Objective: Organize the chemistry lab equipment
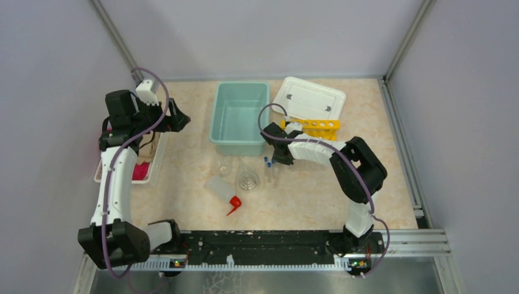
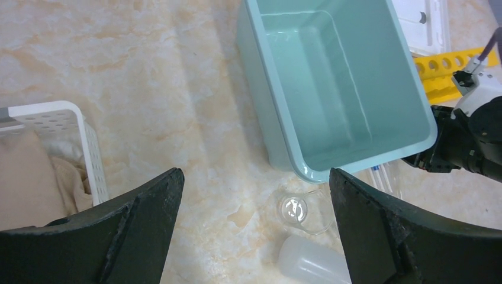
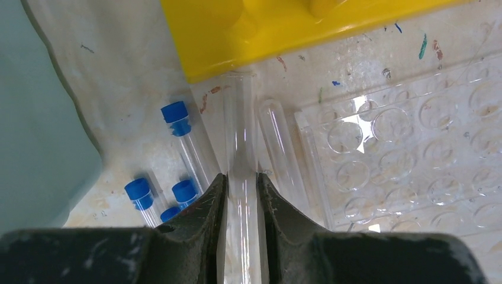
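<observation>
– Where my right gripper (image 3: 241, 180) sits, just off the near right corner of the tub (image 3: 35, 130), its fingers (image 3: 204, 213) are nipped in on a bare tube (image 3: 240, 118), one pad against each side. That tube lies flat on the table (image 3: 118, 71).
– And round it?
– A second bare tube (image 3: 277, 142) lies just beside it, on the side away from the tub. Four capped tubes (image 3: 175, 115), blue tops, lie between it and the tub wall. A clear well plate (image 3: 414, 148) lies past the second tube, farther from the tub. The rack (image 3: 266, 29), yellow, is at the held tube's mouth, right of the tub.
– Your left?
– My left gripper (image 2: 256, 177) is spread wide with nothing in it, hanging above the table off the tub's left side.
– The other glassware?
– All on the tub's near side: a beaker (image 2: 299, 210) just by the near corner, the flask (image 1: 248, 180) beside it, and the squeeze bottle (image 1: 220, 188) on its side, red spout pointing away from the tub. A white basket (image 2: 83, 136) with cloths (image 2: 29, 183) stands well left of the tub. A white lid (image 1: 309, 98) lies off its far right corner.
</observation>
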Robot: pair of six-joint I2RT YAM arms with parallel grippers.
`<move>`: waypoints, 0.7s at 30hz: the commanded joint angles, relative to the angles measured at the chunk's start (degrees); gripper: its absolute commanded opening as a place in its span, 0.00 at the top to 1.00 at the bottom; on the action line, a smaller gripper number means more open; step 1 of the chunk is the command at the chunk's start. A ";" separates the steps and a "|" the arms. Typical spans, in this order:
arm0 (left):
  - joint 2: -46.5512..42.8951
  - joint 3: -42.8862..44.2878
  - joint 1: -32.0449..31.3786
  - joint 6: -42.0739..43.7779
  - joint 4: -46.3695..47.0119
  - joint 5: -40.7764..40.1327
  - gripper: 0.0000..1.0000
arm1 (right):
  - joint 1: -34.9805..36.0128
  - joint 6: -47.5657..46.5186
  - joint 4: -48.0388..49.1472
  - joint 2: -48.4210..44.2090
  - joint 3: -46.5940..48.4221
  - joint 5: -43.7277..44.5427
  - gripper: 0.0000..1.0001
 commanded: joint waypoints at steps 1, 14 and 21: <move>-1.56 3.27 0.38 -0.21 -1.02 4.52 0.01 | 0.47 -1.77 1.42 -3.60 -0.18 1.55 0.84; -4.24 6.93 0.38 -1.63 -2.37 14.18 0.01 | 5.95 -7.66 -2.49 -18.93 1.75 4.64 1.00; -5.20 5.91 0.34 -1.63 -2.52 23.18 0.01 | 11.58 -12.10 -2.33 -25.27 8.42 8.45 1.00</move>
